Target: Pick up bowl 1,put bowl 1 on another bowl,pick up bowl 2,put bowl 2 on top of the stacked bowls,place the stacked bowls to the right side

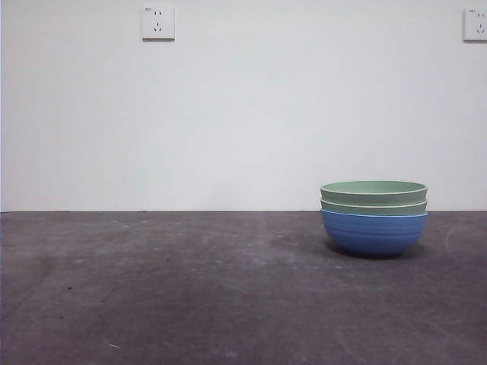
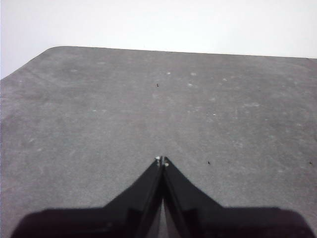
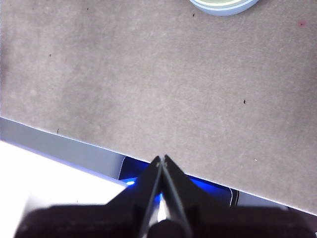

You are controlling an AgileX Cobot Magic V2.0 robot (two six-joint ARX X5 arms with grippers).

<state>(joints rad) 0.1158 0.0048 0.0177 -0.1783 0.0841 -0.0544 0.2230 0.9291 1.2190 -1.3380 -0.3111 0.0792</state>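
The stack of three ribbed round bowls (image 1: 374,217), blue under two pale green, lies well ahead of the right gripper (image 3: 162,158); both grippers' jaws are closed and empty, the left gripper (image 2: 162,159) over bare table (image 2: 99,124).

1. The blue bowl (image 1: 373,233) looks like smooth plastic with faint horizontal ribs and a soft sheen.
2. The two pale green bowls (image 1: 373,190) nested in it look matt and smooth.
3. The table (image 1: 190,289) is dull, dark grey, scuffed and speckled.
4. The wall (image 1: 243,114) is plain matt white.
5. The wall socket (image 1: 157,22) is glossy white plastic.
6. The left gripper (image 2: 162,161) and right gripper (image 3: 162,159) are matt black.
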